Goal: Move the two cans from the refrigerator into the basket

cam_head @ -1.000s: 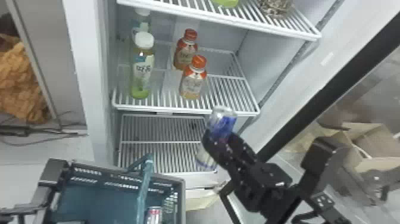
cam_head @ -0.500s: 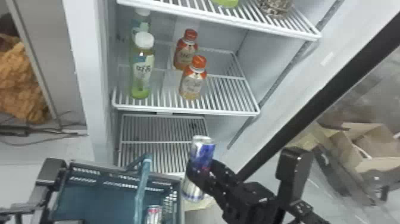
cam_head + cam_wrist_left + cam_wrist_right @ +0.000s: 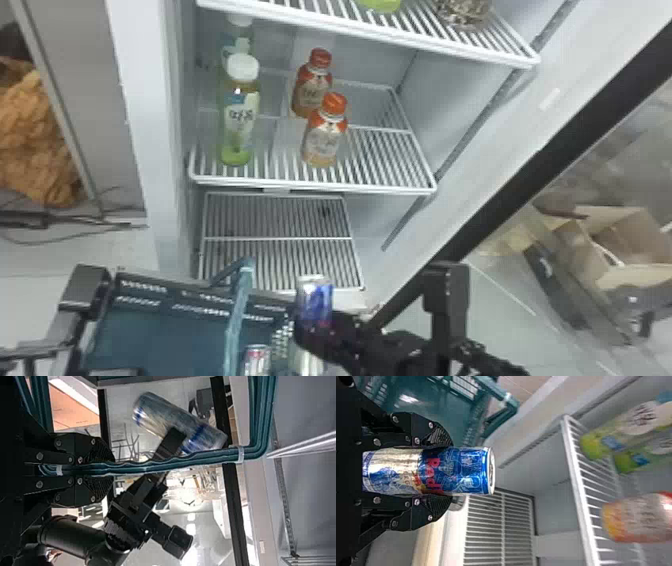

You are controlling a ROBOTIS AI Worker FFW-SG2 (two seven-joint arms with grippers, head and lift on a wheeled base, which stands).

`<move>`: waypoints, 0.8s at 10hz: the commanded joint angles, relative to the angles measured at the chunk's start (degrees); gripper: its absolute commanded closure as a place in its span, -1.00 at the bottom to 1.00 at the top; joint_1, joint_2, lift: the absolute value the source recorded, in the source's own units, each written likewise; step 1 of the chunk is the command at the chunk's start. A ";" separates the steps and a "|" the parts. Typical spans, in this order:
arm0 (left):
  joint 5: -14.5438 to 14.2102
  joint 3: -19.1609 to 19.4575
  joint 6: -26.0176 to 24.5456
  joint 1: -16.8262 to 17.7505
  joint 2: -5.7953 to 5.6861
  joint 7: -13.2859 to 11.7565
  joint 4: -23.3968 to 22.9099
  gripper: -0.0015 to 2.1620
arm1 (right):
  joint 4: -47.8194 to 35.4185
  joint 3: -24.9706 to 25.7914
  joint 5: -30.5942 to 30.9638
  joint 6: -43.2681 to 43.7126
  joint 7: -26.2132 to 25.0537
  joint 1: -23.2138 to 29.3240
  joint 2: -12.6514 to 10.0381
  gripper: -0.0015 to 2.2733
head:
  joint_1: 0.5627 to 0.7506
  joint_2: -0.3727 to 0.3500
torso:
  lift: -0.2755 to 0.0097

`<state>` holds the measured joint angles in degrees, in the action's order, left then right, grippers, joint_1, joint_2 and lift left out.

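At nine o'clock, from where I'm standing, crumpled orange-brown material (image 3: 32,145) sits beyond a grey panel. Round at eight o'clock is the left end effector (image 3: 85,290); the left wrist view shows it pinching the long teal handle (image 3: 235,315) of the perforated teal plastic basket (image 3: 165,335), which sits between seven and eight o'clock.

Two green bottles stand at ten o'clock on the middle wire shelf (image 3: 310,186) of the white refrigerator (image 3: 137,110), one behind the other: the front green bottle (image 3: 240,120) and the rear green bottle (image 3: 240,37), both with white caps. Near seven o'clock, a silver can with a red-marked top (image 3: 256,359) is upright in the basket, toward its right side.

At six o'clock, the right end effector (image 3: 320,327) has a slim blue-and-silver can (image 3: 315,300) squeezed between its two fingers, by the basket's right wall; I can't tell whether the can is over the inside. Up at twelve o'clock, two orange-capped bottles stand on the middle shelf, the front one (image 3: 325,137) close to the rear one (image 3: 311,92). Between three and four o'clock is an open brown cardboard box (image 3: 632,277), past the black-edged door (image 3: 490,215).
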<state>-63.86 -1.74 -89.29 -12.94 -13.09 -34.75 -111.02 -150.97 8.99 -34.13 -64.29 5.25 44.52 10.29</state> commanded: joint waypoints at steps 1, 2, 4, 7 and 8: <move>0.11 0.14 -0.74 -0.13 0.00 0.04 0.00 0.12 | 2.55 0.04 -1.18 -2.65 1.26 -1.77 0.25 -0.21 | 0.41 -0.94 | -0.93; 0.11 0.02 -0.74 -0.13 0.00 -0.05 0.00 0.12 | 3.39 -0.08 -1.18 -3.91 2.22 -2.62 0.25 -0.21 | 0.41 -0.94 | -0.93; 0.22 0.02 -0.74 -0.13 0.00 0.04 0.00 0.12 | 3.81 -0.19 -1.52 -5.60 2.93 -3.32 0.43 -0.21 | 0.41 -0.94 | -0.93; 0.22 -0.09 -0.74 0.01 0.00 0.04 0.00 0.12 | 6.06 -1.22 -1.75 -5.74 5.39 -5.01 0.78 -0.22 | 0.41 -0.94 | -0.93; 0.22 -0.09 -0.74 0.01 0.00 0.04 0.00 0.12 | 5.50 -1.10 -1.18 -5.60 5.39 -4.87 0.78 -0.37 | 0.41 -0.94 | -0.93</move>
<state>-63.61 -1.81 -89.29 -12.96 -13.10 -34.72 -111.02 -145.14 7.85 -35.62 -69.97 10.65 39.59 11.07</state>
